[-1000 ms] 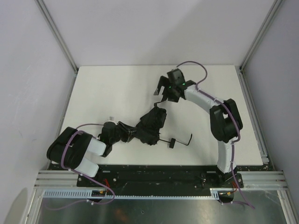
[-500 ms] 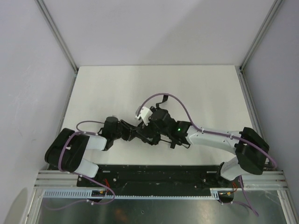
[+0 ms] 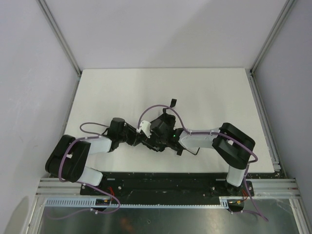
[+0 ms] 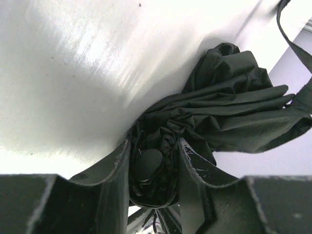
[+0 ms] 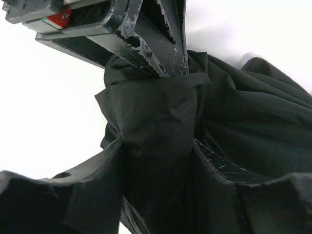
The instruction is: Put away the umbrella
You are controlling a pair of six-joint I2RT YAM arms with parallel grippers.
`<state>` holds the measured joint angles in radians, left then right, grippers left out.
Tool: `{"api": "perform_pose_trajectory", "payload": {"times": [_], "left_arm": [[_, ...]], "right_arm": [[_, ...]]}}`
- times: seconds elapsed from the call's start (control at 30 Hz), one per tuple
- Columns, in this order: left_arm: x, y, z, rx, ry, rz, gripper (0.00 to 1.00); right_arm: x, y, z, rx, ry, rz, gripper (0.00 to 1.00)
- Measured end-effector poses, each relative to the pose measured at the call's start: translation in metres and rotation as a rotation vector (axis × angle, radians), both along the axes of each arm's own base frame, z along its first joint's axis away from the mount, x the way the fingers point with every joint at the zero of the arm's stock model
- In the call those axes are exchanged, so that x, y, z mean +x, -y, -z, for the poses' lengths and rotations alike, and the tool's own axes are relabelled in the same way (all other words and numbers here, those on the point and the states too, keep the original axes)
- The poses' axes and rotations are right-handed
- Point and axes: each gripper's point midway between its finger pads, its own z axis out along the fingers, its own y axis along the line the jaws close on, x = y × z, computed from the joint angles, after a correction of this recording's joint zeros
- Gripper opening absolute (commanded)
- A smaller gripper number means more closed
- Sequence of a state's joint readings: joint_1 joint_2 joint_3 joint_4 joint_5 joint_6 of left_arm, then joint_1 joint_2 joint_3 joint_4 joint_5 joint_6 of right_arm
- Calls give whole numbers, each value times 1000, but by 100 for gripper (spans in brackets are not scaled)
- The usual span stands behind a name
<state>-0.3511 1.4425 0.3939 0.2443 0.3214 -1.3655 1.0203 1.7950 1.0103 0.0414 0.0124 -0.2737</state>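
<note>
**Operator:** Tool status?

**Technician:** The left tool (image 4: 152,168) clamps the bunched end of the black compact folding umbrella (image 4: 229,107). The right tool (image 5: 158,180) grips the same canopy bundle alongside it. The umbrella is held between both, over the near middle of the white tabletop (image 3: 112,92).

**Operator:** Progress?

**Technician:** Partial, by judgement. The matte, creased fabric is gathered in loose pleats, and the thin black strap (image 4: 292,43) trails free, not yet wrapped.

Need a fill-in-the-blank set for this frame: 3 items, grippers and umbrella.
1. The left gripper is shut on the ____.
2. The umbrella has a canopy that is ____ in colour.
3. In the right wrist view the right gripper clamps fabric, and the ____ gripper shows at the top.

Missing words: umbrella; black; left.
</note>
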Motion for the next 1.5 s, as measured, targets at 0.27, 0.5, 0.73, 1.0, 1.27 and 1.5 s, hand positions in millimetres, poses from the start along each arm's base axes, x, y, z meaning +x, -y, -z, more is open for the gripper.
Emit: {"api": "perform_pose_trajectory", "payload": {"times": [0.27,0.5,0.73,1.0,1.27,1.5], "left_arm": [[20,-15,-2,88,39,-39,7],[34,-28,-4,149,59,-42,83],[41,-47,-38,161,192,-15,99],[18,-45,-39,97,230,3,99],[26,-29,-23,66,202,29,99],[41,-10,-18,60,228,19,81]], "right_arm": [[15,-18,8,62,-77,55,8],[24,-30,14,155,-184,110,0],[45,-43,14,330,-330,163,0],[50,-41,16,516,-614,110,0],[43,-36,12,615,-802,25,0],[33,-31,8,625,-868,-9,0]]}}
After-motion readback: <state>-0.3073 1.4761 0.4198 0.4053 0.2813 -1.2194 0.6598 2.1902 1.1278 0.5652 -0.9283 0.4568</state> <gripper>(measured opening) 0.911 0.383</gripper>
